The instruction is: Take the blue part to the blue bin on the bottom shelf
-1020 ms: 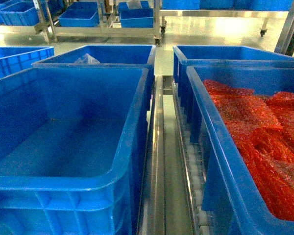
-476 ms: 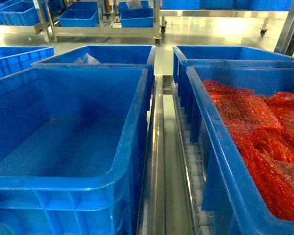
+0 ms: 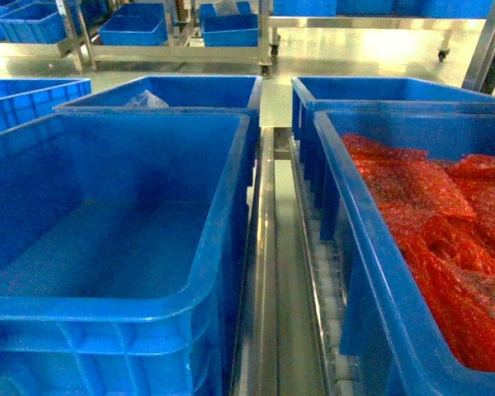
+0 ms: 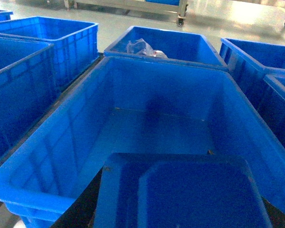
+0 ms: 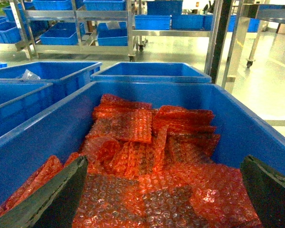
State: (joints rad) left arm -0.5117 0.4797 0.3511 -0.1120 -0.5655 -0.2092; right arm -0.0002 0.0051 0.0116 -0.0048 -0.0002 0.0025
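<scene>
While above blue bin (image 4: 20, 183), blue part (image 4: 185, 194) tight betw. L fingers (image 4: 78, 216); R fingers (image 5: 50, 199) wide apart.

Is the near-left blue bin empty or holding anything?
Empty as far as visible: the blue bin shows only bare floor and walls in head view; the left wrist view's near part is blocked.

Ahead of and below your left jaws the blue bin (image 4: 147, 128) lies open, its floor bare; a blue block (image 4: 180, 194) fills the space right at those jaws. Beyond your wide-spread right jaws, red bubble-wrap packets (image 5: 152, 156) cover that crate's (image 3: 355, 247) floor. Between the two crates, only a narrow roller rail (image 3: 276, 272) is clear.
</scene>
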